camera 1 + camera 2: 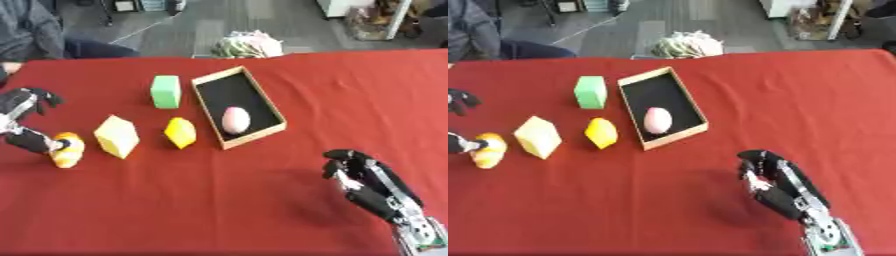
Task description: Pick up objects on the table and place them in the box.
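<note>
On the red tablecloth (262, 210), left of centre, a green block (165, 91), a pale yellow block (116, 136) and a yellow block (180, 132) stand apart beside the wooden box (269, 107), which holds a pink egg (235, 120). At the left edge, the left hand (24, 120) hovers over an orange-and-white object (66, 149) with its thumb, fingers spread; the right-eye view crops it. Lower right, the right hand (776, 185) hovers, fingers curled, empty.

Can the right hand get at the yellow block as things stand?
Probably yes. The right hand hovers low on the right, fingers curled and holding nothing. Between it and the yellow block lies only bare red cloth; the box sits just off that line, beside the block.
</note>
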Robot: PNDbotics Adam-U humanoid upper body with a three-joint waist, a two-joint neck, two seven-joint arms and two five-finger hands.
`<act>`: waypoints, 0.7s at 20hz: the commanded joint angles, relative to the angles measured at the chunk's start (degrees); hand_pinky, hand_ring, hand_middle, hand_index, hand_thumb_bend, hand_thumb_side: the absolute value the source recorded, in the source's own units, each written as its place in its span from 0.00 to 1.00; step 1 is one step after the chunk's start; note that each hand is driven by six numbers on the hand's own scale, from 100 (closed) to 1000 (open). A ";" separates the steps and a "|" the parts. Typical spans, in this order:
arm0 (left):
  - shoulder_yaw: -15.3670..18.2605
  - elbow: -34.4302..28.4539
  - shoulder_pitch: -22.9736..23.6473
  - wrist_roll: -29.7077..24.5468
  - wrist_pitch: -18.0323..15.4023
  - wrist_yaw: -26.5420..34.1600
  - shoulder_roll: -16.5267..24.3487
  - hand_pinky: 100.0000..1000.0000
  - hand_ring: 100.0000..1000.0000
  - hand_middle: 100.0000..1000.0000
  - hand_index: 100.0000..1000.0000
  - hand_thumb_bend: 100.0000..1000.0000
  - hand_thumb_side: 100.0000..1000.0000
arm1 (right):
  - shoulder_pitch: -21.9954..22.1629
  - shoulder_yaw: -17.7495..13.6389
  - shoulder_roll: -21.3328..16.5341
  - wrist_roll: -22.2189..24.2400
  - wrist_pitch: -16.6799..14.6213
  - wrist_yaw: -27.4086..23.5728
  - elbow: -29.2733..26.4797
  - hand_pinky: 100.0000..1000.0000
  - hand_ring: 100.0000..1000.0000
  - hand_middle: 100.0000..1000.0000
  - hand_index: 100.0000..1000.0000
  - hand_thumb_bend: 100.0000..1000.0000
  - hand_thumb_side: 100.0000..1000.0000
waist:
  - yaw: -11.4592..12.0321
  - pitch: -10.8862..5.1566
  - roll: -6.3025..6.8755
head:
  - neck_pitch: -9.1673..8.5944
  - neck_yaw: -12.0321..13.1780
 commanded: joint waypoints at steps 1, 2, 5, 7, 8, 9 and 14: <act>0.84 4.09 -2.00 -2.91 -2.29 -1.22 1.25 0.78 0.66 0.67 0.80 0.54 0.00 | -0.41 -0.17 -0.43 0.02 -0.17 -0.15 -0.55 0.69 0.54 0.51 0.72 0.00 0.33 | -0.12 -1.32 -0.30 | 0.24 0.05; 0.81 5.48 -2.40 -3.78 -3.10 -1.51 0.96 0.78 0.66 0.67 0.80 0.54 0.00 | -0.40 -0.17 -0.42 0.01 -0.16 -0.16 -0.54 0.69 0.54 0.51 0.72 0.00 0.33 | -0.16 -1.33 -0.33 | 0.24 0.06; 1.22 8.49 -3.40 -6.71 -5.09 -2.55 0.28 0.78 0.66 0.67 0.80 0.53 0.00 | -0.37 -0.19 -0.40 -0.03 -0.16 -0.18 -0.53 0.69 0.54 0.51 0.72 0.00 0.33 | -0.17 -1.36 -0.40 | 0.24 0.01; 1.80 9.21 -3.68 -8.86 -5.69 -2.66 -0.22 0.78 0.66 0.67 0.79 0.53 0.00 | -0.35 -0.20 -0.39 -0.03 -0.15 -0.19 -0.51 0.69 0.54 0.51 0.72 0.00 0.33 | -0.16 -1.37 -0.44 | 0.24 -0.01; 2.04 9.39 -3.77 -9.95 -5.80 -2.52 -0.43 0.78 0.66 0.67 0.79 0.53 0.00 | -0.34 -0.21 -0.38 -0.04 -0.15 -0.19 -0.50 0.69 0.54 0.51 0.72 0.00 0.33 | -0.15 -1.38 -0.46 | 0.24 -0.03; 2.25 9.47 -3.89 -11.05 -5.79 -2.48 -0.59 0.78 0.66 0.67 0.79 0.53 0.00 | -0.33 -0.21 -0.38 -0.05 -0.14 -0.19 -0.49 0.69 0.54 0.51 0.72 0.00 0.33 | -0.14 -1.38 -0.48 | 0.24 -0.04; 3.26 9.17 -4.59 -14.20 -4.96 -2.20 -2.06 0.76 0.63 0.64 0.76 0.48 0.00 | -0.31 -0.18 -0.29 -0.04 -0.13 -0.22 -0.46 0.69 0.54 0.51 0.72 0.00 0.33 | -0.06 -1.37 -0.61 | 0.24 -0.05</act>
